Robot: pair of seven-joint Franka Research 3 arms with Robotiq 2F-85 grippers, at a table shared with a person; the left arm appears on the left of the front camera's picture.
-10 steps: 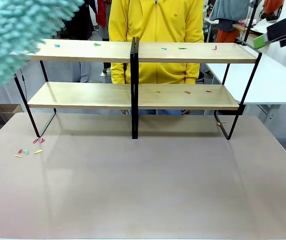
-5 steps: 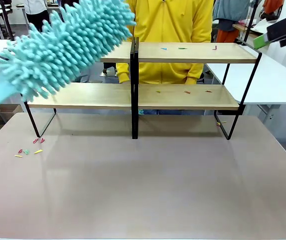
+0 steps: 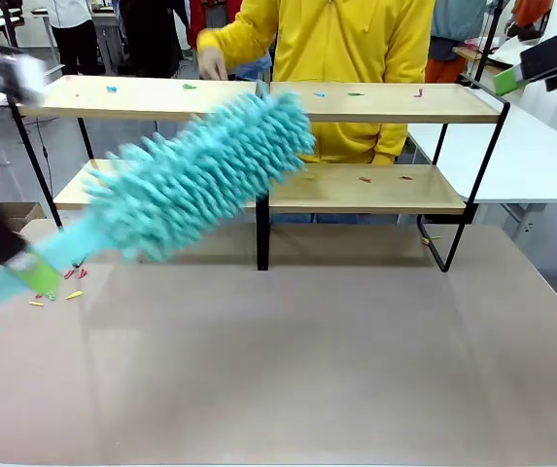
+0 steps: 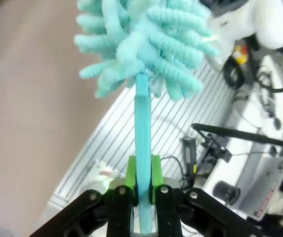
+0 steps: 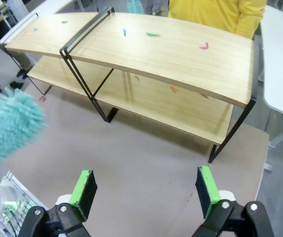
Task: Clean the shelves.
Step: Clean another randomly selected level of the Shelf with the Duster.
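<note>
A broad grey-brown tabletop (image 3: 307, 360) fills the foreground, with a person in yellow standing at its far side. The shelves (image 3: 375, 102) stand across the far part of the table, ahead of both grippers.

The left gripper (image 4: 142, 173) is clamped tight on the thin blue handle (image 4: 142, 123) of a fluffy turquoise duster (image 3: 200, 175). A second ago the duster head was high, above the left end of the top board. It has since swung down and across, and now lies slanted and motion-blurred, its tip in front of the black centre post and its handle end low beside the gripper. Whether the fibres touch a board cannot be told.

The person's hand (image 3: 210, 63) has come in over the top board, beyond the duster tip. The coloured scraps (image 3: 356, 94) lie where they did, on both boards to either side of the duster. More scraps sit on the table just beside the left gripper. So the sweep looks only to be starting and nothing is cleared yet.

The right gripper (image 5: 146, 185) has not moved. It hangs spread wide and empty, with the shelves ahead of and below it.

No brand, label or writing is legible.
</note>
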